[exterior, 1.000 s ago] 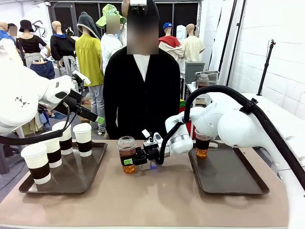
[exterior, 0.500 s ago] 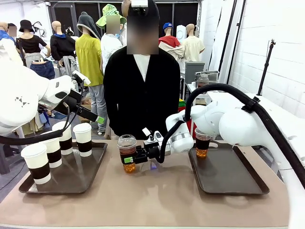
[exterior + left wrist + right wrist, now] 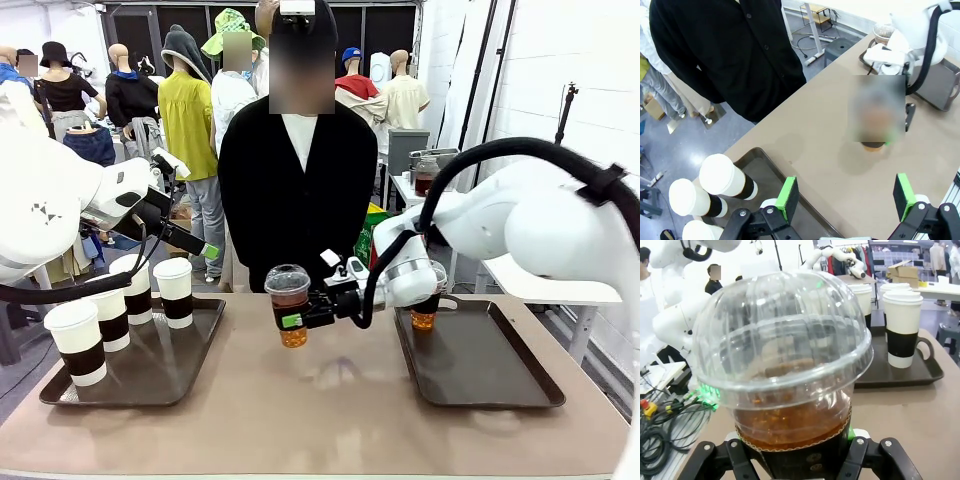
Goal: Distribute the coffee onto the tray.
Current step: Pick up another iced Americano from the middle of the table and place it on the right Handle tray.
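Left of the right tray (image 3: pixel 480 362), above the bare table (image 3: pixel 330 410), the right gripper (image 3: pixel 300 315) clamps a dome-lidded cup (image 3: pixel 290 305); left gripper (image 3: pixel 845 197) spread wide over the paper cups (image 3: pixel 722 175).

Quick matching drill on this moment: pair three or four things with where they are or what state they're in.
Things:
1. right claw
2. left claw
3. sleeved cups
4. second iced cup

States:
A. on the left tray
B. open, holding nothing
C. on the right tray, far corner
D. shut on an iced cup above the table

Pairs: 1-D, 2-B, 3-A, 4-C
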You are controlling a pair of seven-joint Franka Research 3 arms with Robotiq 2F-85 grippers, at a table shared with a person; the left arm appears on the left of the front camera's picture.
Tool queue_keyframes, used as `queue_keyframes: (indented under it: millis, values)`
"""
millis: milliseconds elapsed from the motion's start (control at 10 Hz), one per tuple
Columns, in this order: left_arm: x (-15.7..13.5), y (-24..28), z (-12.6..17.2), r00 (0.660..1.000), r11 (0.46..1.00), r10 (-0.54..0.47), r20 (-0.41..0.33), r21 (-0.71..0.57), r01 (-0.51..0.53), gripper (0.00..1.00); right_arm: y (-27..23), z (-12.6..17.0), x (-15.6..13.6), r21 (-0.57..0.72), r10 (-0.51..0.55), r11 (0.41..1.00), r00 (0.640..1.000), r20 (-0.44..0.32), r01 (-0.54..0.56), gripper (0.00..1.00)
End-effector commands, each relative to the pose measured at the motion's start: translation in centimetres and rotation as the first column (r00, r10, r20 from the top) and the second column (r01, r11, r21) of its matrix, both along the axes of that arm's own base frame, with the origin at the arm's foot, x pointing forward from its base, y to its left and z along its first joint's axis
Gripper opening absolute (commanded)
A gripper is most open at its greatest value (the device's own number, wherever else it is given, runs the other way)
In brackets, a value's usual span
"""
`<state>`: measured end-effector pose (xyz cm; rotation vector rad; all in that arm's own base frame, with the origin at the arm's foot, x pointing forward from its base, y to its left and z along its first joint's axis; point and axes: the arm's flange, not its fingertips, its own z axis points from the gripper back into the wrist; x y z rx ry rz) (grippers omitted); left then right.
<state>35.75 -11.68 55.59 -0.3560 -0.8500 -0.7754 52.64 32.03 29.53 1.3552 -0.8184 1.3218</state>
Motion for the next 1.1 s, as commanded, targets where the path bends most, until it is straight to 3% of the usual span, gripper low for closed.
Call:
queue_keyframes:
  millis: [0, 400, 600, 700, 800, 1000]
  values:
    - [0.0, 0.2, 0.0, 1.0, 1.0, -0.008, -0.009, -0.005, 0.008, 1.0, -2.7, 1.8, -2.7, 0.012, -0.044, 0.999, 0.999, -0.012, 0.044, 0.69]
    - [0.0, 0.2, 0.0, 1.0, 1.0, -0.008, -0.009, -0.005, 0.008, 1.0, -5.9, 1.8, -5.7, -0.006, -0.125, 0.992, 0.992, -0.014, 0.125, 0.69]
    - [0.0, 0.2, 0.0, 1.0, 1.0, -0.008, -0.009, -0.005, 0.008, 1.0, -5.6, 1.6, -5.2, -0.001, -0.109, 0.994, 0.994, -0.019, 0.109, 0.69]
    - [0.0, 0.2, 0.0, 1.0, 1.0, -0.008, -0.009, -0.005, 0.008, 1.0, -4.5, 1.4, -3.7, 0.001, -0.056, 0.998, 0.998, -0.013, 0.056, 0.69]
    - [0.0, 0.2, 0.0, 1.0, 1.0, -0.008, -0.009, -0.005, 0.008, 1.0, -6.3, 1.1, -5.4, -0.037, -0.096, 0.995, 0.995, -0.031, 0.095, 0.69]
    - [0.0, 0.2, 0.0, 1.0, 1.0, -0.008, -0.009, -0.005, 0.008, 1.0, -6.3, 1.1, -5.4, -0.037, -0.096, 0.995, 0.995, -0.031, 0.095, 0.69]
